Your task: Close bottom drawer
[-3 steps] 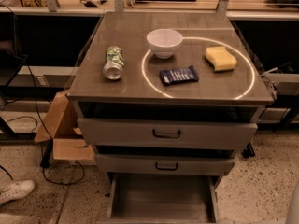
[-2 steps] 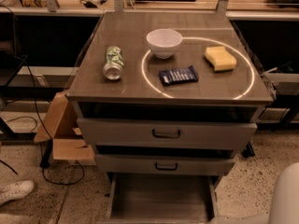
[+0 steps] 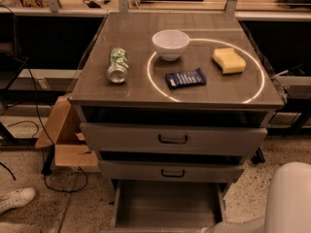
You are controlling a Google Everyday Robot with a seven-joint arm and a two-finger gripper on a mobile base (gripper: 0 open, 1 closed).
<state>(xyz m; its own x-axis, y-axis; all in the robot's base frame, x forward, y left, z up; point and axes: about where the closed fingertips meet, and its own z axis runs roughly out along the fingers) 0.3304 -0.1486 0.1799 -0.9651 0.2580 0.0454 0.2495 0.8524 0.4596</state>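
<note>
The bottom drawer point(image 3: 165, 205) of the grey cabinet is pulled out toward me, with its bare inside tray showing at the lower edge of the camera view. Its front panel and handle are cut off below the frame. The middle drawer front point(image 3: 146, 171) and the top drawer front point(image 3: 126, 137) above it are pushed in. My white arm point(image 3: 291, 198) rises at the bottom right, right of the open drawer, with a lower part reaching left along the frame edge. My gripper is out of view below the frame.
On the cabinet top point(image 3: 136, 89) lie a green can point(image 3: 117, 65), a white bowl point(image 3: 170, 43), a yellow sponge point(image 3: 228, 60) and a blue packet point(image 3: 185, 77). An open cardboard box point(image 3: 63, 135), cables and a white shoe point(image 3: 14, 199) are on the floor at the left.
My white arm has come further into view at the bottom right and moved up and left toward the open drawer. The drawers and the objects on top have not moved.
</note>
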